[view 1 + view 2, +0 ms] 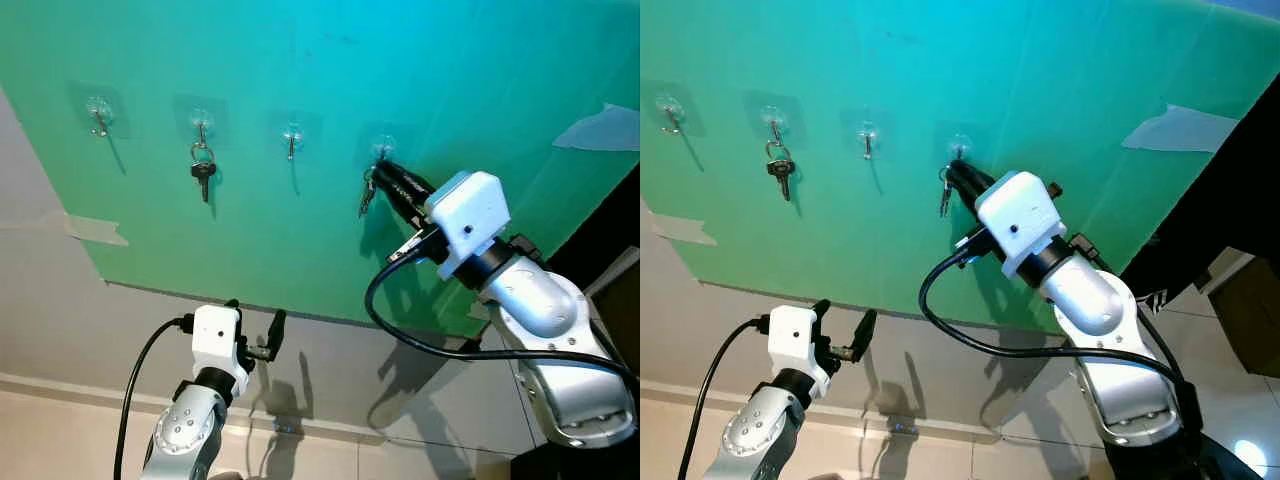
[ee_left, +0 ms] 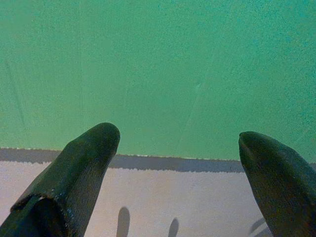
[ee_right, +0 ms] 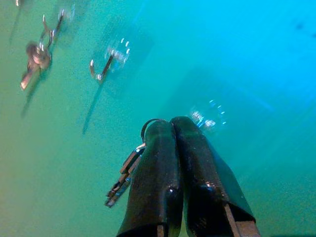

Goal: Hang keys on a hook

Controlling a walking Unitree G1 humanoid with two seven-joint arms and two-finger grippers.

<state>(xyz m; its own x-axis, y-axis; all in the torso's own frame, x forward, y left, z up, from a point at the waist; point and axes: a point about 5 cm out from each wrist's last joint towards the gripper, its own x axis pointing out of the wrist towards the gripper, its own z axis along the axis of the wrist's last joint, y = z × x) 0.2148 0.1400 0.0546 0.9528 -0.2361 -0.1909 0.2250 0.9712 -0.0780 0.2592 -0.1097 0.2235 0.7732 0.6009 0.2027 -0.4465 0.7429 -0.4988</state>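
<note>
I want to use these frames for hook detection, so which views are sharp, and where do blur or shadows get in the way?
Head views: sharp, the hooks and hanging keys cast slanted shadows on the green board. Right wrist view: soft, hooks smeared, right gripper covers the nearest one. Left wrist view: left gripper fingers dark, board grainy.

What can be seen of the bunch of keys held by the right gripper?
The small bunch of silver metal keys on a thin ring is pinched at the ring between the shut black fingers of the right gripper. The keys dangle below the fingertips, right at the rightmost clear hook on the green wall sheet. Whether the ring is over the hook cannot be told.
</note>
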